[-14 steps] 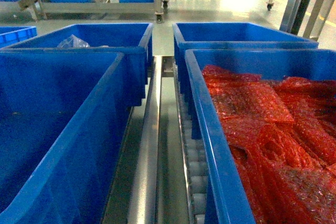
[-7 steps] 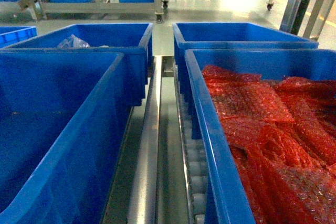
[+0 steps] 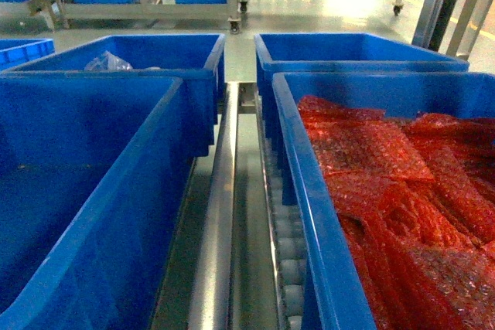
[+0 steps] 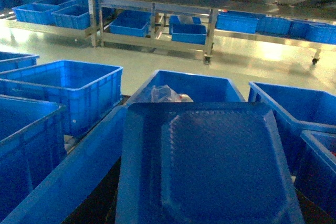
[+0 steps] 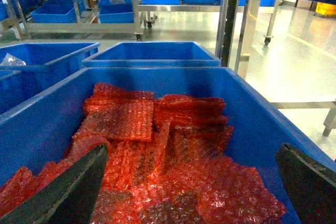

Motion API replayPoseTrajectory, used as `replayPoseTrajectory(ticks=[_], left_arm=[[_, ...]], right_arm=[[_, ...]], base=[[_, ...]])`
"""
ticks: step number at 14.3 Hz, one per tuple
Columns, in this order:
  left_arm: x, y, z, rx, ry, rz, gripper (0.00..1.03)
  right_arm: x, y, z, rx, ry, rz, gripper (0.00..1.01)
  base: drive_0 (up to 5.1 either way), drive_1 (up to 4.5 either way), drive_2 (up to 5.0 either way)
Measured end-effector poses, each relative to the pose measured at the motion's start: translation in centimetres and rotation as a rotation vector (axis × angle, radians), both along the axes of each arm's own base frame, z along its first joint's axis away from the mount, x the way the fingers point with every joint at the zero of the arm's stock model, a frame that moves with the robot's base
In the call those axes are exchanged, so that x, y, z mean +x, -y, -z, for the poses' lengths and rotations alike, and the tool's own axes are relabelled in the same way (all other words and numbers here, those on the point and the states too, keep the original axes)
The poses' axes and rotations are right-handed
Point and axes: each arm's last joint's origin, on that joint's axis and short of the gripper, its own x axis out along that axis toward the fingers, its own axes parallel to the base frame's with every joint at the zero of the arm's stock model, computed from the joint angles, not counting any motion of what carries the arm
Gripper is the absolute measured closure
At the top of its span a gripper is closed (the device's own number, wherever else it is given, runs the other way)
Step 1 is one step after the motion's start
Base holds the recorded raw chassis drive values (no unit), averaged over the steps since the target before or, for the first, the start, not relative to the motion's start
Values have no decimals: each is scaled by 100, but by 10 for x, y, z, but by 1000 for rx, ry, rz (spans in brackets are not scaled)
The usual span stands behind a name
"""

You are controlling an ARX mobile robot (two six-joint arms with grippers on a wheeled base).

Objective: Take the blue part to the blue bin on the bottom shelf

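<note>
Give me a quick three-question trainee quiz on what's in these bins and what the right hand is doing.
1. True or false: the near right bin holds red bubble-wrap pouches.
2. What lies in the far left bin? A) a clear plastic bag B) a steel bolt C) a yellow box
3. Fill in: in the right wrist view, the right hand hangs over the red pouches with its fingers ____ (open or shut).

Key: 1 true; 2 A; 3 open.
</note>
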Motion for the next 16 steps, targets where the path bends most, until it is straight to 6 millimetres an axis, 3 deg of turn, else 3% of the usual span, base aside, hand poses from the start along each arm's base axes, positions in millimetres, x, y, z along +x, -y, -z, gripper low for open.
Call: replayPoseTrajectory(ticks=[16], left_arm=[[0,0,0,0,0,0,60]], right_arm=[[0,0,0,0,0,0,3]], base=[[0,0,0]])
